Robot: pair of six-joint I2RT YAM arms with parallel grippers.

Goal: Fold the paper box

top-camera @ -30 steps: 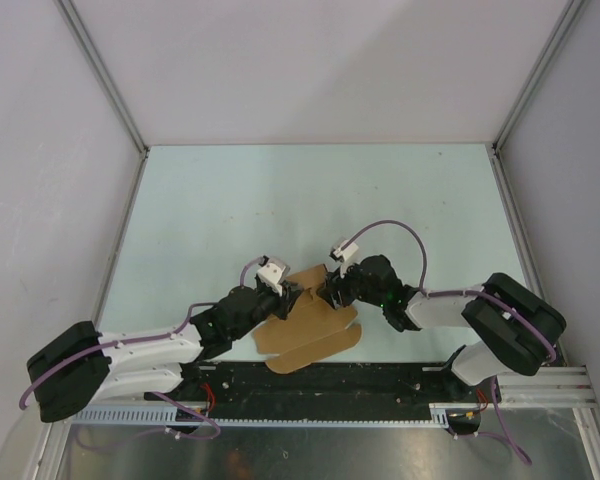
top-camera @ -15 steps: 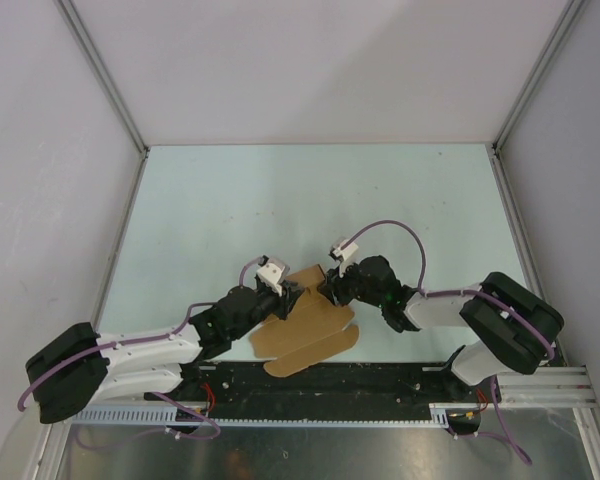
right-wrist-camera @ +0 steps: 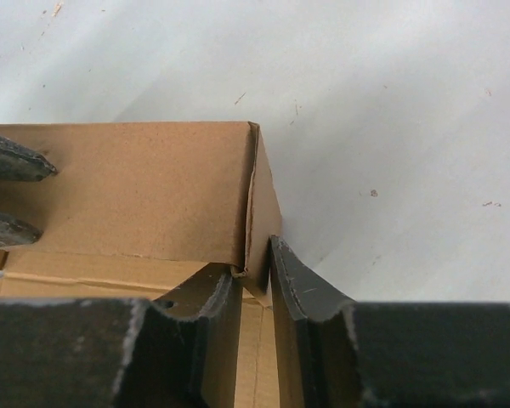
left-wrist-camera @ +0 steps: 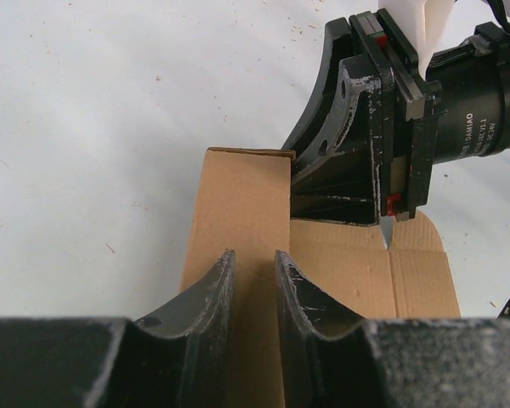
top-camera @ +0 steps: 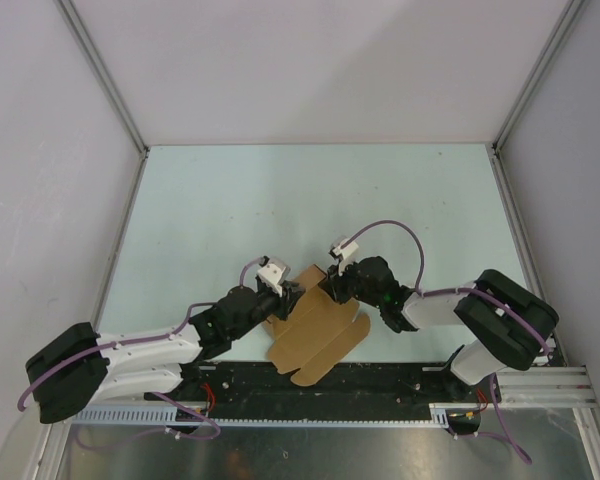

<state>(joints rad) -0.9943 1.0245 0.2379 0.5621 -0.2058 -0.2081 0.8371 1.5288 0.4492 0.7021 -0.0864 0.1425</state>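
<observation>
Clamping its thin creased walls, left jaws and right jaws grip the paper box (top-camera: 320, 335) — brown cardboard.

The top external camera sits high above and behind the near edge of the tabletop (top-camera: 280, 200). It looks down and forward from afar, taking in the far edge and both far corners. Each wrist camera rides very close behind its own fingers. The one behind the left gripper (left-wrist-camera: 253, 257) faces toward the right edge, and the one behind the right gripper (right-wrist-camera: 253, 259) toward the left edge. All three views share the paper box (top-camera: 315, 335) by the middle of the near edge, and each wrist view catches the opposite gripper.
</observation>
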